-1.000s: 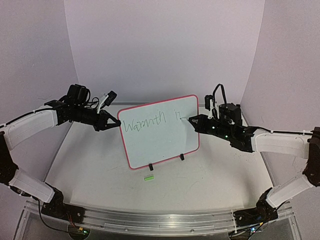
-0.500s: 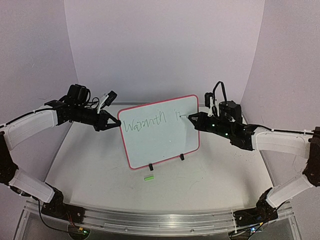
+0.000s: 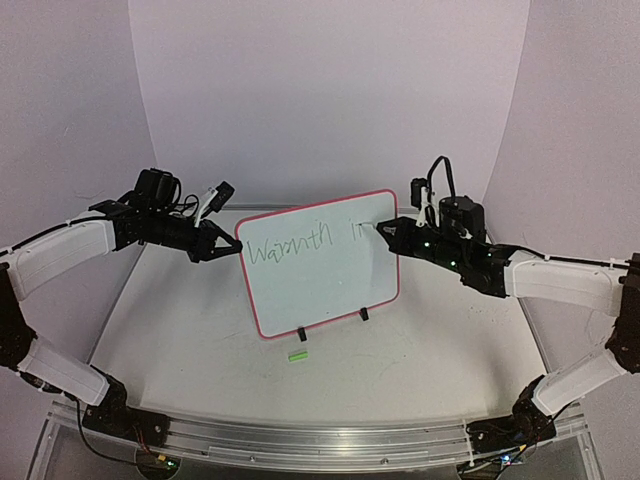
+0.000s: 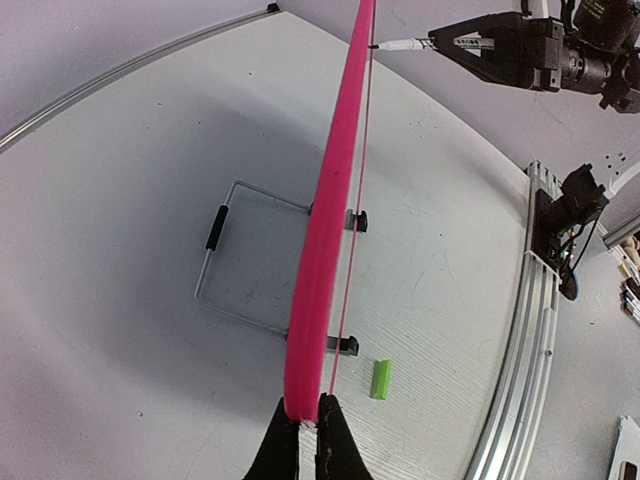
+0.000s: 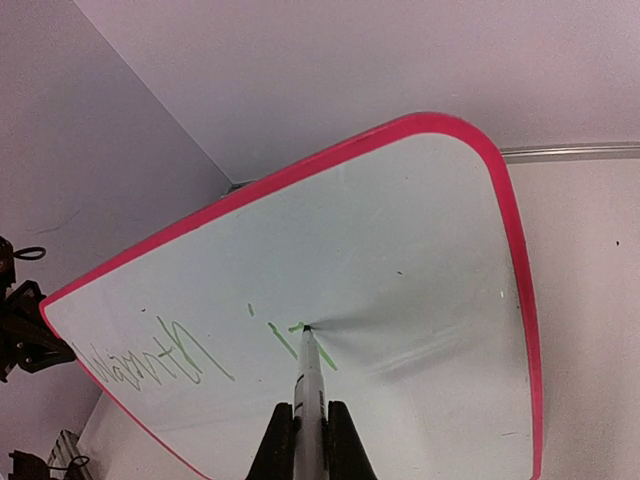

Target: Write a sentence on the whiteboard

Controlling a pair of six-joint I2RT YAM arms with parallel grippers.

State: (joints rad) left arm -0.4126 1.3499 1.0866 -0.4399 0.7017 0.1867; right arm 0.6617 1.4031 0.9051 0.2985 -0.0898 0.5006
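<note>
The whiteboard (image 3: 320, 265) stands in the middle of the table (image 3: 450, 340) on its two black feet. The left gripper (image 3: 232, 250) is at the board's 9 o'clock side. Its jaws pinch the pink frame and hold the board steady. The right gripper (image 3: 385, 232) comes in from 3 o'clock, near the top corner. Its jaws squeeze a thin white marker (image 5: 308, 385), and the marker's tip touches the white face.

The sentence (image 3: 300, 245) is only begun. "Warmth" runs along the top, and the tip is on a small word just after it, which looks like "in". So I think most words are not yet written.

Next, the marker has to finish this small word and lift off. There is little room toward 3 o'clock, so the next words likely need a new line lower down, toward 6 o'clock. A green cap (image 3: 297, 355) lies at the board's 6 o'clock.
</note>
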